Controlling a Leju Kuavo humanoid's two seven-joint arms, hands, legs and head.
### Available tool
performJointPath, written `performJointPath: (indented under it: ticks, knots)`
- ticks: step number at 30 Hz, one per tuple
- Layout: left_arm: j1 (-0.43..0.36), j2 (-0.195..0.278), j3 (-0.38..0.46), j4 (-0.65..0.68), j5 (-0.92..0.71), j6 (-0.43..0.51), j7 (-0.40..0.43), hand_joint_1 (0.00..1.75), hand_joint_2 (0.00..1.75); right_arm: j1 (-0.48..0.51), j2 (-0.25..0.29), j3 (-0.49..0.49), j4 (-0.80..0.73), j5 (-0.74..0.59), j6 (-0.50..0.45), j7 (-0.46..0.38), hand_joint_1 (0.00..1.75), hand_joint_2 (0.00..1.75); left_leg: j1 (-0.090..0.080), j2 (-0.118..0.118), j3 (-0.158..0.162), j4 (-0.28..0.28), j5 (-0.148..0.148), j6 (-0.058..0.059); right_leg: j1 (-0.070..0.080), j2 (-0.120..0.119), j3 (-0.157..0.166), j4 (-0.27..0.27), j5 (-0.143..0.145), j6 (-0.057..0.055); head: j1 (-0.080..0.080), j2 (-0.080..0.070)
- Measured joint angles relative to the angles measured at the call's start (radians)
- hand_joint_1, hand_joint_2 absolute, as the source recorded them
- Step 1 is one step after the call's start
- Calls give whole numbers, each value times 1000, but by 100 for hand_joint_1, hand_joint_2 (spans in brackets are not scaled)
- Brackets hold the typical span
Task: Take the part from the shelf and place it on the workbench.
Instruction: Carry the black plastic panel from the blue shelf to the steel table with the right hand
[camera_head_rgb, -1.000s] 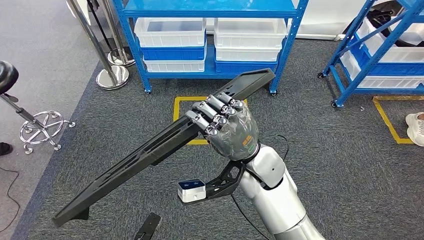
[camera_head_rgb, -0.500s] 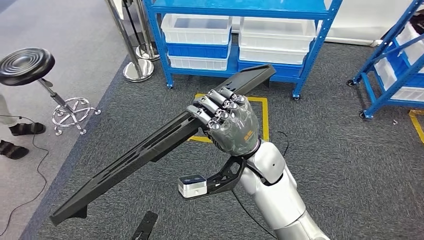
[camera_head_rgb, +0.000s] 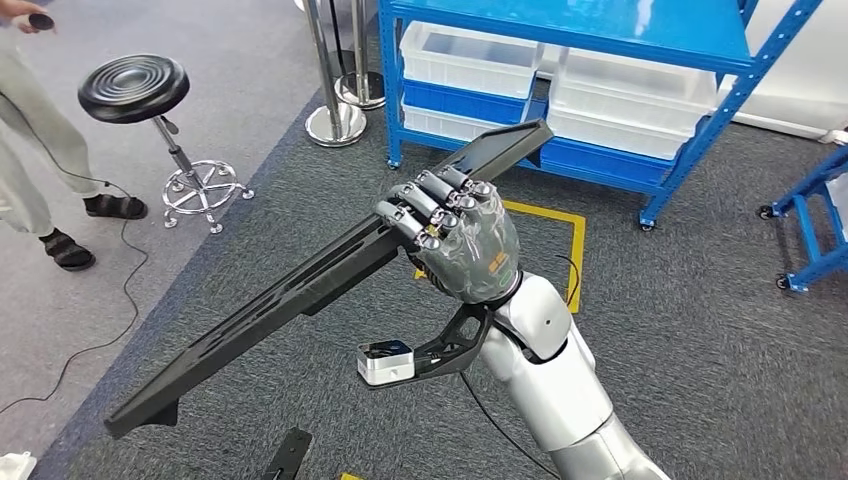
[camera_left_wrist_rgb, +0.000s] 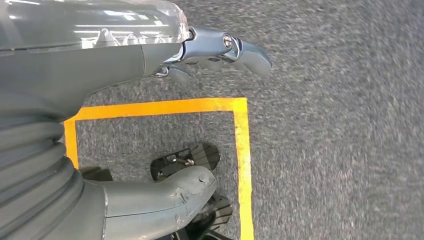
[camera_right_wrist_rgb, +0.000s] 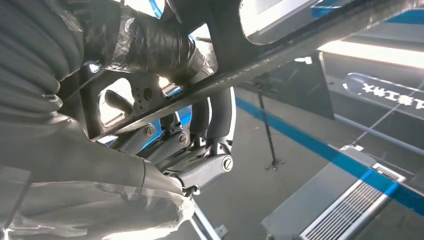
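- Gripping is done by the right hand (camera_head_rgb: 452, 238): its fingers are curled tight around the long black part (camera_head_rgb: 300, 290), past the middle.
- The part is held up in the air, slanted, one end low on the left, the other end high, near the blue shelf (camera_head_rgb: 640, 25).
- Grey carpet (camera_head_rgb: 700, 330) lies wide under it.
- A stool (camera_head_rgb: 135, 88) and a person (camera_head_rgb: 30, 130) are seen far left.
- The left hand (camera_left_wrist_rgb: 150, 65) hangs over a yellow floor line (camera_left_wrist_rgb: 240, 150), fingers apart, nothing held.
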Motion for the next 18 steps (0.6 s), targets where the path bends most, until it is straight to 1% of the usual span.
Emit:
performJointPath:
  ticks: [1,2,3,4,5,6,7,8,9,10,11,12,13,14,15,16,17,18]
  knots:
    - [1,0,0,0,0,-1,0,0,175,0,-1,0,1,0,0,4,175,175,0,-14,0,4,-2,-1,0,6,22,-51,37,-3,0,0]
    - [1,0,0,0,0,-3,0,0,175,-1,-2,0,2,0,0,8,175,175,1,-28,-1,9,-5,-3,-1,25,51,-118,72,-7,0,0]
    - [1,-1,0,0,0,-4,0,0,175,-2,-3,0,3,-1,0,12,175,175,0,-40,-4,16,-8,-5,-4,46,77,-178,95,-9,0,0]
    - [1,-2,1,0,-1,-4,0,0,175,-3,-4,0,4,-1,0,15,175,175,0,-50,-9,21,-10,-10,-5,63,95,-217,107,-11,0,0]
    - [2,-2,1,0,-1,-5,0,0,175,-4,-4,0,6,-2,0,17,175,175,1,-60,-13,23,-11,-15,-5,73,102,-235,107,-13,0,0]
    - [4,-3,1,0,-1,-5,-1,0,175,-5,-5,0,8,-3,0,18,175,175,2,-70,-17,23,-9,-21,-4,69,105,-239,106,-14,0,0]
    - [6,-2,2,0,-1,-5,-1,0,175,-6,-6,0,11,-3,0,18,175,175,4,-79,-20,21,-8,-26,-5,58,107,-242,107,-18,0,0]
    - [9,-1,2,0,-1,-4,-1,0,175,-7,-6,1,13,-2,0,18,175,175,3,-72,-23,25,-12,-32,-7,48,110,-247,109,-22,0,0]
    - [10,-1,2,0,-2,-4,-1,0,175,-9,-5,2,15,-1,0,19,175,175,1,-52,-32,45,-24,-38,-9,35,115,-253,111,-28,-3,0]
    - [9,-1,2,0,-2,-5,-1,0,175,-10,-5,3,17,0,0,19,175,175,1,-24,-50,83,-45,-44,-12,21,119,-258,112,-33,-5,0]
    - [8,-1,3,0,-2,-5,-1,0,175,-11,-5,3,19,0,0,20,175,175,1,9,-77,139,-73,-51,-10,8,121,-260,111,-36,-7,0]
    - [7,-1,3,0,-3,-6,-1,0,175,-11,-5,4,22,0,0,21,175,175,5,30,-111,205,-101,-56,-9,-6,122,-261,110,-39,-8,0]
    - [7,-1,3,0,-3,-6,-1,0,175,-11,-6,4,25,-2,0,22,175,175,8,41,-140,260,-119,-61,-8,-19,122,-260,108,-40,-8,0]
    - [8,-1,4,0,-2,-6,-1,0,175,-11,-6,5,28,-3,0,22,175,175,10,46,-157,288,-121,-64,-8,-33,123,-260,107,-40,-8,0]
    - [10,-1,5,0,-1,-6,-2,0,175,-12,-6,6,31,-5,0,23,175,175,11,49,-152,276,-102,-65,-8,-46,124,-260,105,-39,-8,0]
    - [10,-1,7,0,0,-5,-3,0,175,-13,-6,9,33,-7,0,25,175,175,11,56,-127,224,-69,-64,-8,-58,127,-259,102,-37,-8,0]
    - [10,-1,8,0,1,-5,-5,0,175,-15,-6,12,34,-7,0,28,175,175,10,72,-90,151,-33,-60,-8,-69,131,-259,99,-35,-8,0]
    - [9,-1,9,0,2,-5,-8,0,175,-18,-6,15,34,-8,0,31,175,175,5,93,-55,82,-7,-54,-5,-80,135,-259,96,-31,-8,0]
